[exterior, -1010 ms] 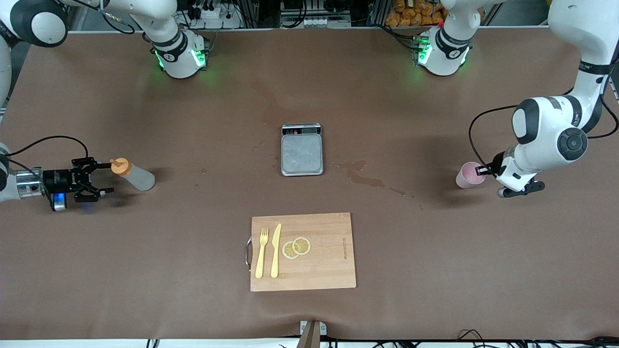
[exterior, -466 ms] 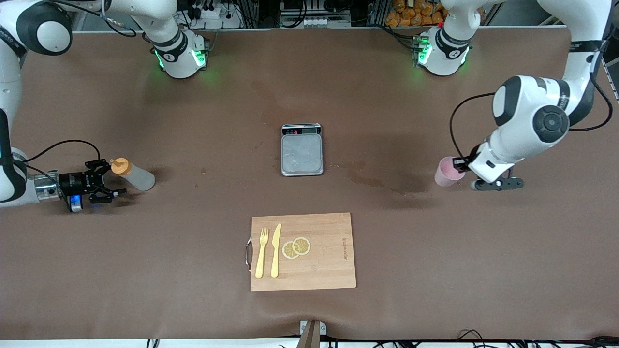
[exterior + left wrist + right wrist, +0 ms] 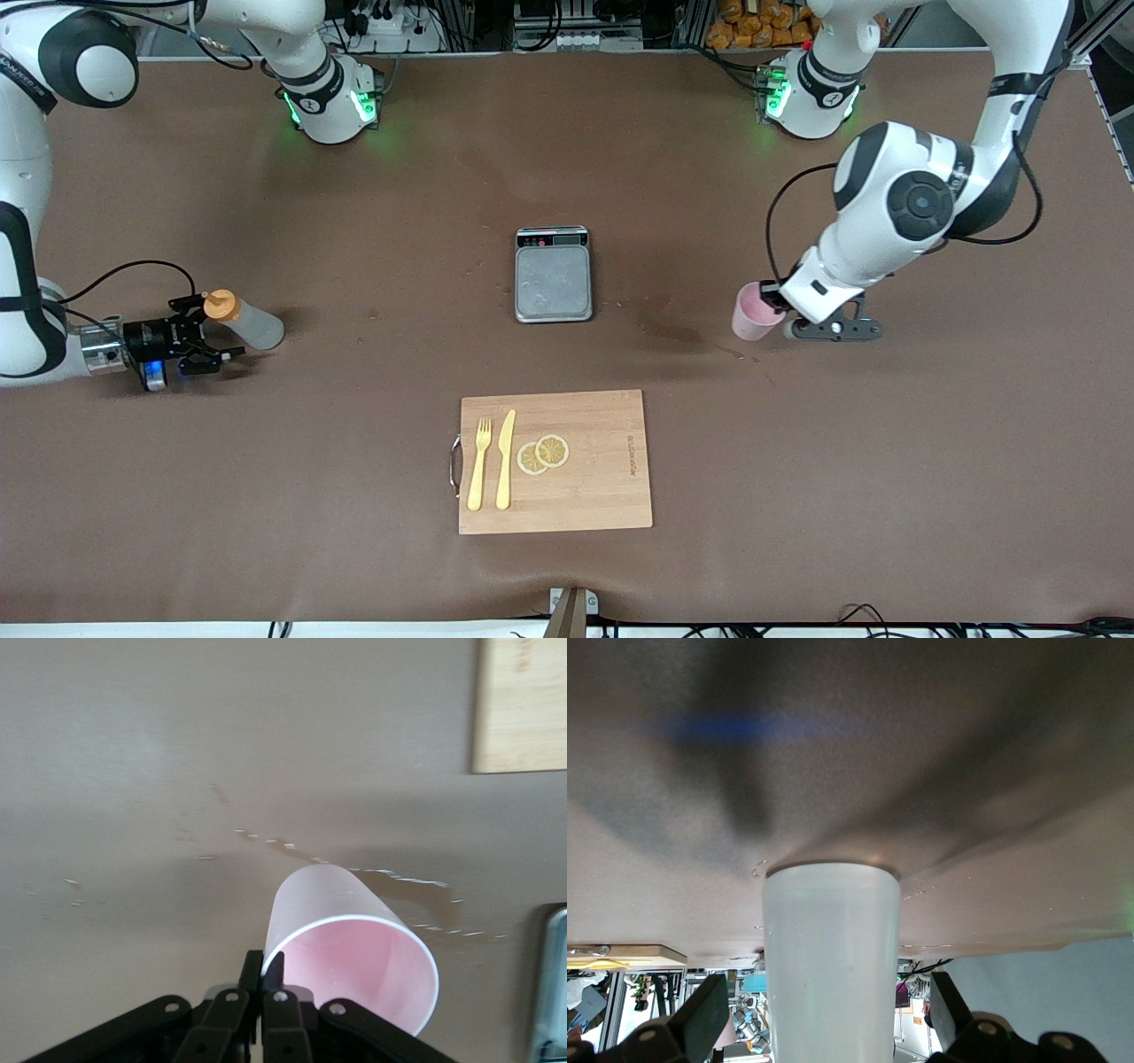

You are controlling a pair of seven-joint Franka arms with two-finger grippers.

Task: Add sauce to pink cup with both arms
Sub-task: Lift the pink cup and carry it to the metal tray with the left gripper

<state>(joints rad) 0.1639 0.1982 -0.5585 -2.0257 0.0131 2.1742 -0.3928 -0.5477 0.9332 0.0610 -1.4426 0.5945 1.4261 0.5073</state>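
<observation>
2 white robot arms work at opposite ends of a brown table (image 3: pixel 354 549) that carries 1 grey kitchen scale (image 3: pixel 553 275) at its centre and, at the scale's 6 o'clock, 1 wooden cutting board (image 3: pixel 585 496) bearing 1 yellow fork (image 3: pixel 479 463), 1 yellow knife (image 3: pixel 505 458) and 2 lemon slices (image 3: pixel 543 454). At the scale's 3 o'clock, toward the left arm's end of the table, the left gripper (image 3: pixel 772 299) is clenched on the rim of the 1 pink cup (image 3: pixel 750 312), its 2 fingers (image 3: pixel 262 970) pinching the cup wall in the left wrist view; the front view does not show whether the cup's base touches the table, and the arm's white wrist covers much of the gripper there. A dark stain (image 3: pixel 678 330) marks the table between scale and cup. At the scale's 9 o'clock, toward the right arm's end, the 1 sauce bottle (image 3: pixel 244 321) stands with its orange cap (image 3: pixel 221 306) up, and the right gripper (image 3: pixel 211 339) is low beside it with its jaws spread wide, released, 1 finger on each side of the bottle. In the right wrist view the bottle's whitish body (image 3: pixel 831 961) fills the gap between the 2 fingers (image 3: pixel 700 1019), its cap cut off by the frame edge; contact cannot be made out.
</observation>
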